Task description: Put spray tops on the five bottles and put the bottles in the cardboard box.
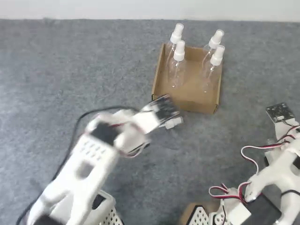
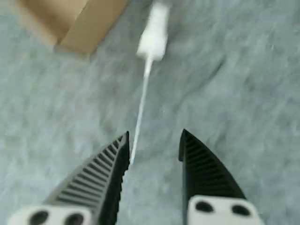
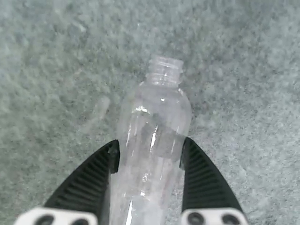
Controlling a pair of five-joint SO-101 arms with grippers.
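A white spray top with a long thin tube lies on the grey carpet, just in front of the cardboard box. My left gripper hangs open over the tube's end, which lies close beside one fingertip. In the high view that arm stretches toward the box, and the spray top lies by its tip. My right gripper is shut on a clear uncapped bottle, whose open neck points away over the carpet. Several capped bottles stand in the box.
Grey carpet covers the whole table. The right arm with its red and white wires sits at the lower right. White perforated bases stand along the front edge. Open carpet lies left of the box.
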